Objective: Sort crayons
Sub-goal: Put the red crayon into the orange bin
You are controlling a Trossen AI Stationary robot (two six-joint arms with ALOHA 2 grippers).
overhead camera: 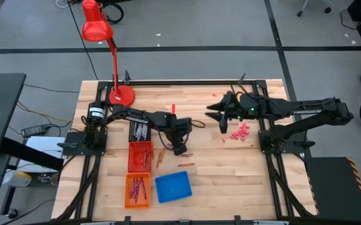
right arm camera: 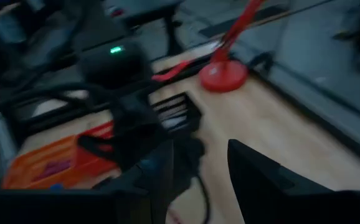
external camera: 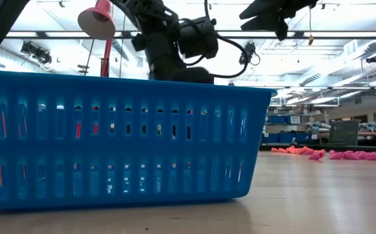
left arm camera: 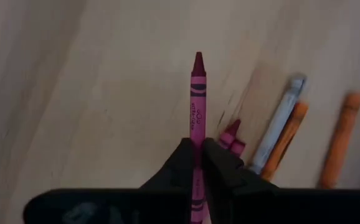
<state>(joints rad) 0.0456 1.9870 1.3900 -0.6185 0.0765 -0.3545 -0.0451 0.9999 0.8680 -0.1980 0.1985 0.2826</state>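
My left gripper (left arm camera: 197, 146) is shut on a magenta crayon (left arm camera: 197, 93) over the middle of the wooden table, right of the upper orange basket; it also shows in the high view (overhead camera: 179, 149). Beside it a grey crayon (left arm camera: 279, 127), two orange crayons (left arm camera: 287, 140) (left arm camera: 339, 140) and another magenta crayon (left arm camera: 232, 137) lie flat on the wood. More loose crayons (overhead camera: 160, 157) lie between the baskets and my left gripper. My right gripper (overhead camera: 221, 122) is open and empty above the table's far right part; the right wrist view (right arm camera: 198, 168) shows the gap between its fingers. My left gripper pinches the magenta crayon's wrapped shaft (left arm camera: 197, 132) between its two fingers, toward its blunt end. The crayon lies along the fingers and sticks out past their tips, point forward. I cannot tell whether it is clear of the wood.
Two orange baskets (overhead camera: 140, 156) (overhead camera: 137, 190) with crayons and a blue basket (overhead camera: 173, 187) stand at the table's near left. A heap of small pink bits (overhead camera: 240, 132) lies near my right gripper. A red lamp (overhead camera: 122, 94) stands at the far left. A red tag is on my left arm.
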